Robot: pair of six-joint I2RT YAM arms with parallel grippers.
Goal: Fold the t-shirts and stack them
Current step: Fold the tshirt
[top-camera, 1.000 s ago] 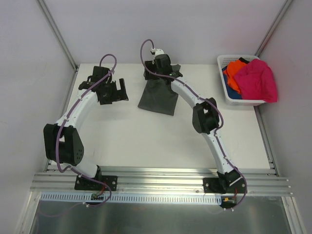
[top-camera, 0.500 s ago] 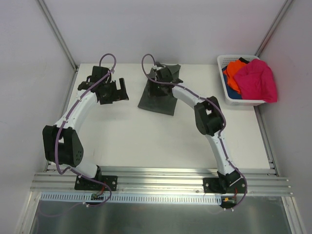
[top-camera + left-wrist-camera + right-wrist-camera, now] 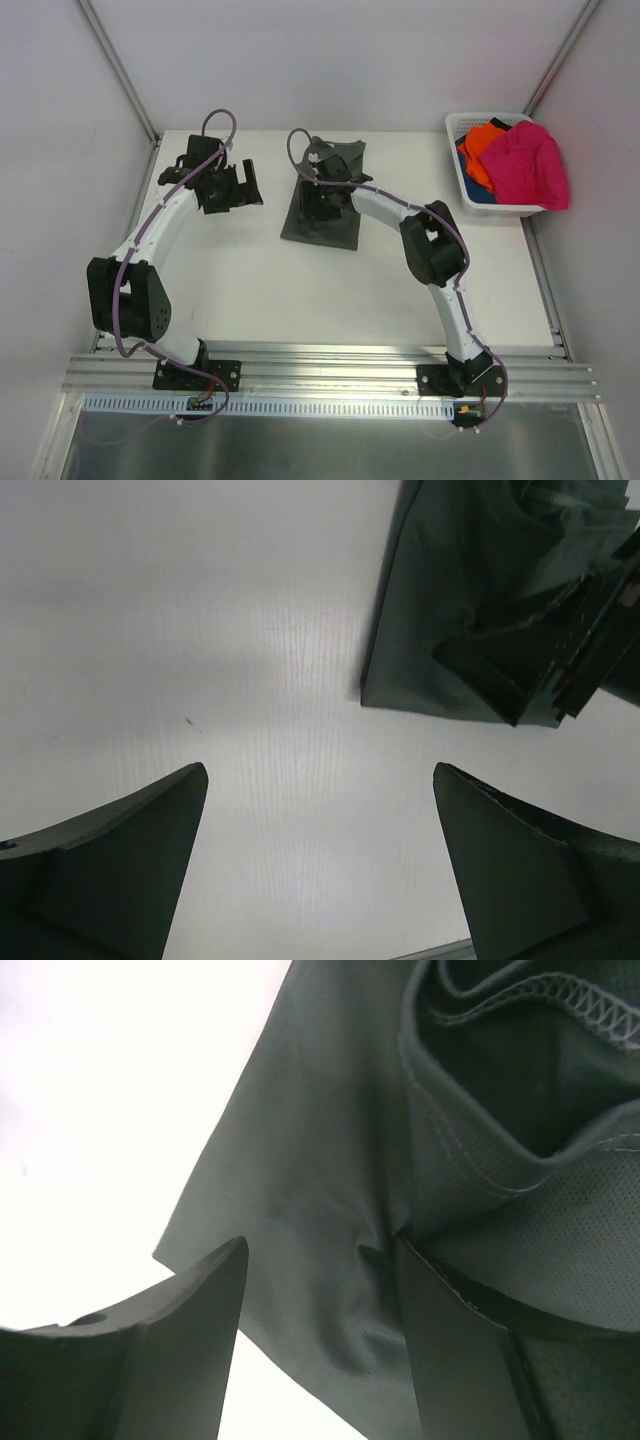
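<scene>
White desk (image 3: 250,270), white-walled booth.
Large dark grey-green cloth t-shirt (image 3: 320,230): part-folded, far centre.
White plastic lattice basket (image 3: 497,210), far right: magenta-pink t-shirt (image 3: 530,165) and orange t-shirt (image 3: 482,150) heaped inside.
Right tool (image 3: 320,1250): jaws half apart, tips on the grey-green cloth, nothing clamped.
Left tool (image 3: 320,770): wide, empty, beside it.
Risk: puckered cloth at one tip may drag and skew the fold.
Writing: none legible.

No lettering to be read in any view

No word, number, label or brand mark can be made out from any of the three cameras. The dark grey-green cloth t-shirt (image 3: 318,225) shows only plain fabric and stitched hems. The white plastic lattice basket (image 3: 497,211) and the magenta-pink cloth shirt (image 3: 530,165) in it appear equally unmarked.
</scene>
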